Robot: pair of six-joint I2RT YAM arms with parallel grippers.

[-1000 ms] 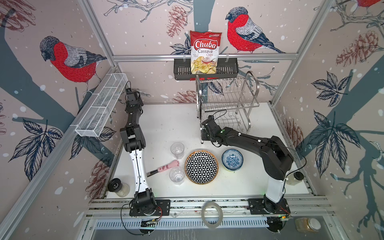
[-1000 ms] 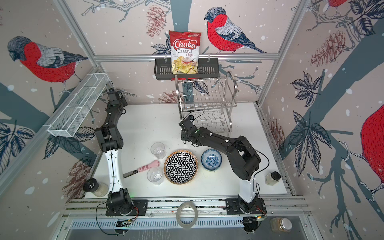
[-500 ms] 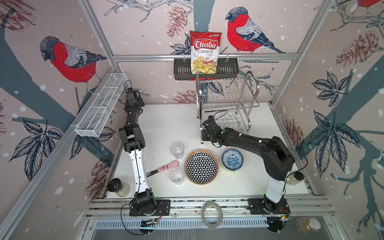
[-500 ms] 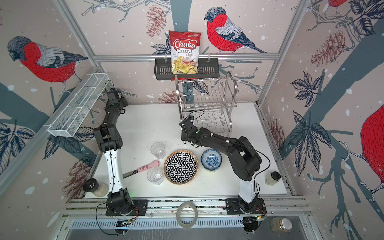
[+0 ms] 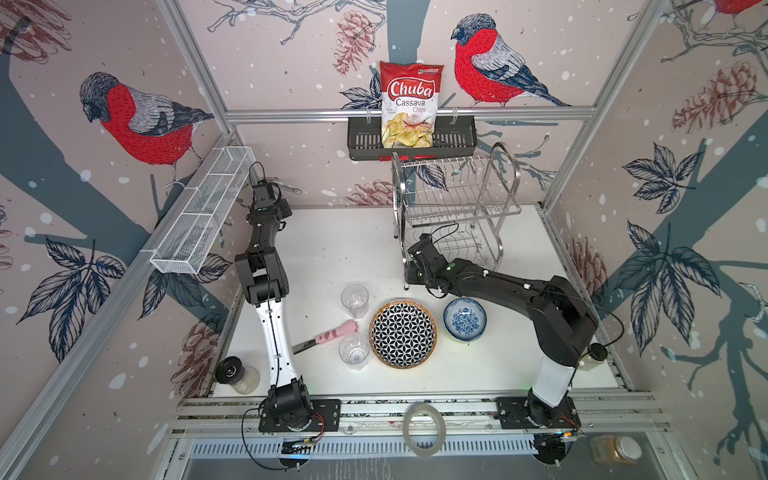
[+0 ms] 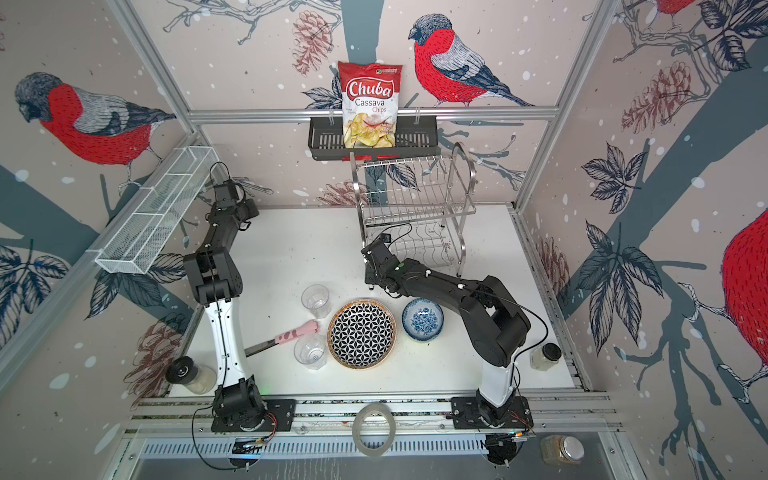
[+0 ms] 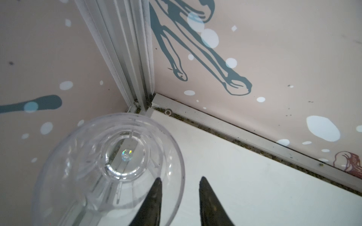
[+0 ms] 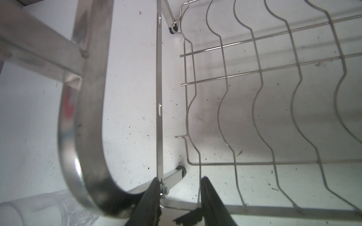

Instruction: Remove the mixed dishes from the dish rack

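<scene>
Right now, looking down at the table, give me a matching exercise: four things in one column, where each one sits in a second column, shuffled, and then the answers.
Things
1. plate
2. bowl
3. chips bag
4. pink-handled utensil

Places
A. standing in the black basket on the back wall
B. lying on the table, handle end between the two glasses
C. on the table, just right of the plate in both top views
D. flat on the table, between the glasses and the bowl

Pairs: 1-D, 2-C, 3-A, 4-B
</scene>
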